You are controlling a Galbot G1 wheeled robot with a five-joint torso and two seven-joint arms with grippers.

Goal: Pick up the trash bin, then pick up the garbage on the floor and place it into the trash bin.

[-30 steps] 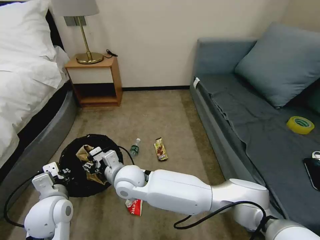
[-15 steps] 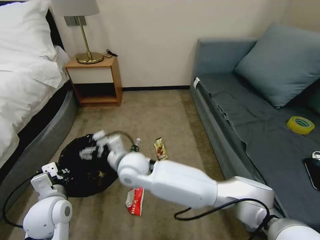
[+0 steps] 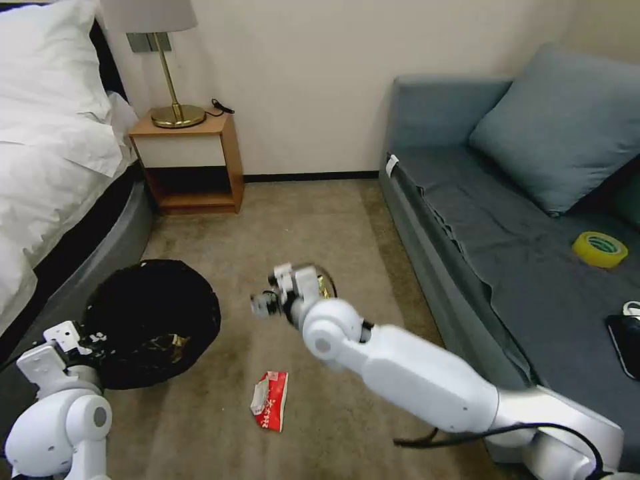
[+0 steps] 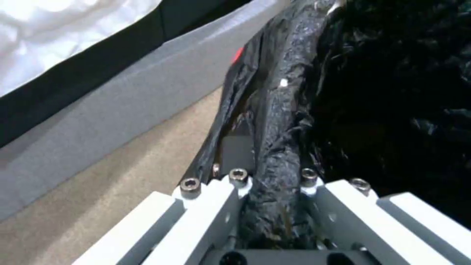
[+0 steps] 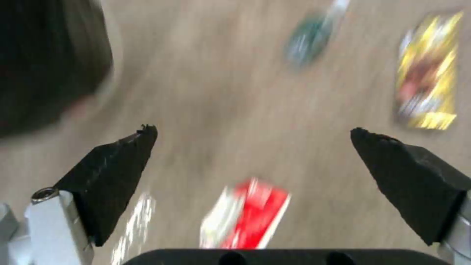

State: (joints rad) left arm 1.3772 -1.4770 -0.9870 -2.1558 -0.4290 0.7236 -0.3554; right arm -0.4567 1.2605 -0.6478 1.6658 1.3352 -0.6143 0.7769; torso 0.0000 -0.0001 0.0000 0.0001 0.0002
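Even indoor light, right wrist motion-blurred

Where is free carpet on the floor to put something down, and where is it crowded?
Bare carpet lies between the nightstand and the sofa, up to the wall. It is crowded nearer: the trash bin in the left gripper, then the bottle, snack wrapper and red-white packet under the open right gripper.
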